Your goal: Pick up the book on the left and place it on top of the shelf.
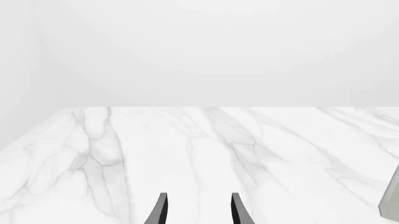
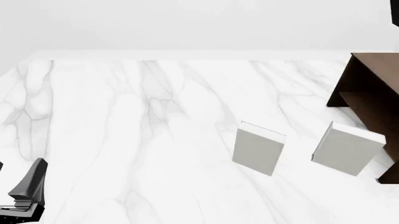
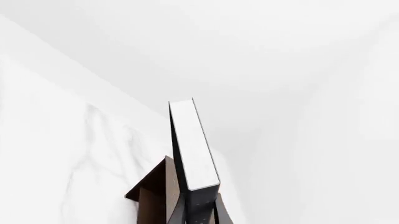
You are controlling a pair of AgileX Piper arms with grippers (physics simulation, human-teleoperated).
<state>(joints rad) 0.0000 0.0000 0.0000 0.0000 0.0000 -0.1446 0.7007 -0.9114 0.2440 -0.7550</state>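
In the right wrist view my right gripper (image 3: 197, 216) is shut on the book (image 3: 193, 144), a thin dark-covered volume with white page edges, held on edge. Behind and under it is the dark brown shelf (image 3: 153, 196). In the front view the shelf (image 2: 367, 88) stands at the table's right edge; only a dark bit of the book or right gripper is in that view, at the top right corner. My left gripper (image 1: 199, 215) is open and empty, low over the marble table. It shows at the near left corner in the front view (image 2: 28, 186).
Two light grey-white books stand on the table, one in the middle right (image 2: 259, 148) and one beside the shelf (image 2: 347, 148). A grey book edge (image 1: 391, 200) shows in the left wrist view. A white wall lies behind the table.
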